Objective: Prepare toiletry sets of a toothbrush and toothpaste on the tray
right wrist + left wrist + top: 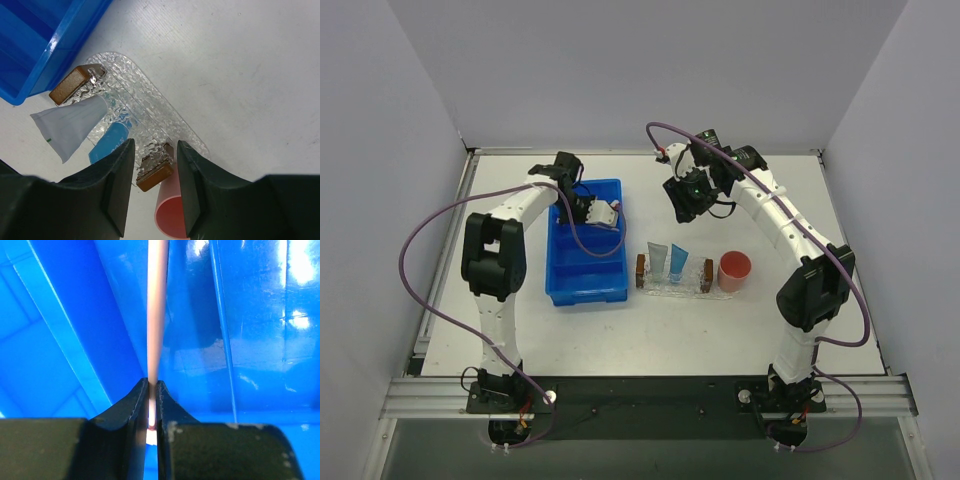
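Nearest, mid-surface (620, 340): clear tray (150, 95), long axis left to right, pale tube (657, 262) and blue tube (678, 262) standing in it, pink cup (734, 270) just beside its right end. Left of it, blue bin (582, 280). Farther back, inside the bin, left claw (152, 405) pinched shut on toothbrush (157, 310), stick pointing straight out from the tips. Tray rightward and nearer; bin's right wall between, likely needing a lift. Farthest, right claw (155, 145) partly open, empty, hanging above the tray, possibly crowding the approach.
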You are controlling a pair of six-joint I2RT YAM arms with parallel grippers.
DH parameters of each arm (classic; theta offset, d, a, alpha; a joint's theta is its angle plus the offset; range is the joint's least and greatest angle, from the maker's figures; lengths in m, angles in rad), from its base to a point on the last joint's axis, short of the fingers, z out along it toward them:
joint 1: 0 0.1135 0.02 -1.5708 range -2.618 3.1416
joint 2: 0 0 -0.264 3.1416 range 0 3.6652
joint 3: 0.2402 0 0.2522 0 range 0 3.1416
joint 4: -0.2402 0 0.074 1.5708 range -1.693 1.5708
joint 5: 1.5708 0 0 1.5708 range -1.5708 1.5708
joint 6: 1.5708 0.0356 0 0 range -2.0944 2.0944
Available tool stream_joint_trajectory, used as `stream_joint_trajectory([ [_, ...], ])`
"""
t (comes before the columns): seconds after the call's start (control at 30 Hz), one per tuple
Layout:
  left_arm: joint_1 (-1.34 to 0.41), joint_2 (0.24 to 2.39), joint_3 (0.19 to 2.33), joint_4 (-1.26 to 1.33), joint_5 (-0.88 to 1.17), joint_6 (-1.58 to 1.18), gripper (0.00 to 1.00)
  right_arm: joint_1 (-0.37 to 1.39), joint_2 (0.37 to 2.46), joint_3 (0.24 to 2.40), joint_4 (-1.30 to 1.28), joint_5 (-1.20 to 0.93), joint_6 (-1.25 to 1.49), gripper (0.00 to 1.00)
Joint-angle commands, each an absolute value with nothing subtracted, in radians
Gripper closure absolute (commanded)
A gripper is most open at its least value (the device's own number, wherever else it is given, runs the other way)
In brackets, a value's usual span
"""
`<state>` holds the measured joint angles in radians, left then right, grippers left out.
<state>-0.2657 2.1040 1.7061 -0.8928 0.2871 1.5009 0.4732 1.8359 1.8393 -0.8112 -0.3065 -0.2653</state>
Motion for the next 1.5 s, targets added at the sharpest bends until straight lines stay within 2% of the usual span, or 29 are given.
stream_joint_trajectory([
  [0.0, -0.268, 2.03, 1.779, -0.943, 0.298, 1.496, 1.0, 0.486, 1.795, 1.832, -0.816, -0.305, -0.272, 0.65],
  [0.6, -0.287, 1.927, 1.783, -0.977, 0.238, 1.459, 1.0, 0.497, 1.793, 1.853, -0.816, -0.316, -0.268, 0.65],
  [1.13, -0.253, 1.789, 1.732, -0.89, 0.359, 1.186, 1.0, 0.486, 1.799, 1.976, -0.819, -0.301, -0.282, 0.64],
  [1.47, -0.273, 1.769, 1.845, -0.937, 0.402, 0.999, 1.0, 0.482, 1.796, 2.083, -0.821, -0.413, -0.275, 0.62],
])
